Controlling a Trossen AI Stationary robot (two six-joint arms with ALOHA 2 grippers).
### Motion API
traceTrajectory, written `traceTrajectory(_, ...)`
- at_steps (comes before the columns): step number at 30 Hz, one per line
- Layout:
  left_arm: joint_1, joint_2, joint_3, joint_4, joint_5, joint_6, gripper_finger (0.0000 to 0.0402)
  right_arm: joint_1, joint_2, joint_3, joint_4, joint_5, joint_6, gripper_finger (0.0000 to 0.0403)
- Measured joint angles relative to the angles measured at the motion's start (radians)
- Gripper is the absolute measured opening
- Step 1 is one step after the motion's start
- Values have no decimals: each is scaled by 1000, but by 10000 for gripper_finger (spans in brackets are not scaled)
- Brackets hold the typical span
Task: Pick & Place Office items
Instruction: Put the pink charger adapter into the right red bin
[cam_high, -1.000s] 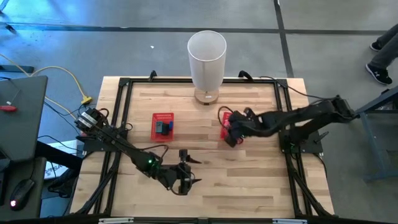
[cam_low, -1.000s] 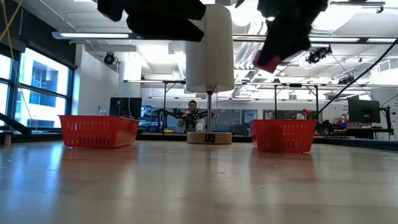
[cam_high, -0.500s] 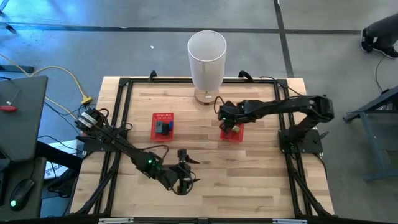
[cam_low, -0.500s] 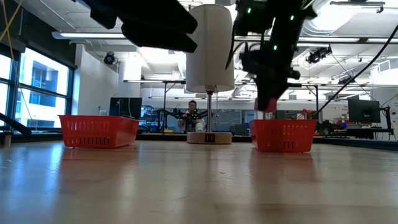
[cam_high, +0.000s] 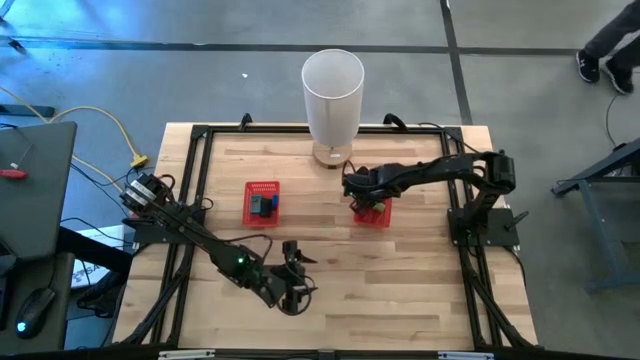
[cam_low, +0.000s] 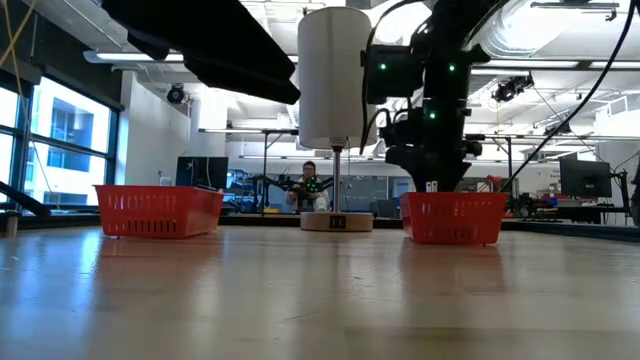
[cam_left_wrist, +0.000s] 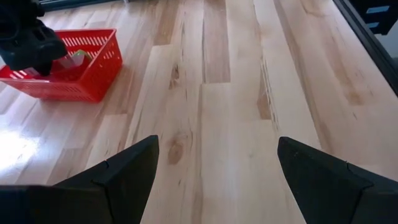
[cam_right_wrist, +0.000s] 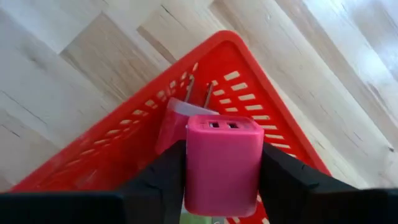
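High view: the left basket (cam_high: 262, 202) holds small dark and teal items (cam_high: 263, 205); the right gripper (cam_high: 362, 200) is over the right basket (cam_high: 375, 215).
Left wrist view: the left gripper (cam_left_wrist: 214, 165) is spread wide over the bare table (cam_left_wrist: 249, 93).
Right wrist view: the right gripper's fingers clamp a pink charger block (cam_right_wrist: 222, 163) above the basket.

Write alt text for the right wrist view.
The right gripper holds a pink USB charger block between its two dark fingers, directly above a corner of a red mesh basket. Another pinkish item with metal prongs lies in the basket, which sits on a light wooden table.
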Motion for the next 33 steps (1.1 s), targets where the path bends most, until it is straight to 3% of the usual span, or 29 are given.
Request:
traceTrajectory(6, 0, 0, 0, -14, 0, -1, 317, 1, 1, 0, 12, -5, 1, 182)
traceTrajectory(20, 0, 0, 0, -15, 0, -23, 317, 1, -1, -1, 5, 15, -26, 187)
traceTrajectory(27, 0, 0, 0, -15, 0, -26, 318, 3, -61, -3, -7, 16, -29, 187)
traceTrajectory(33, 0, 0, 0, -15, 0, -34, 318, 1, -71, -3, -10, -38, -28, 187)
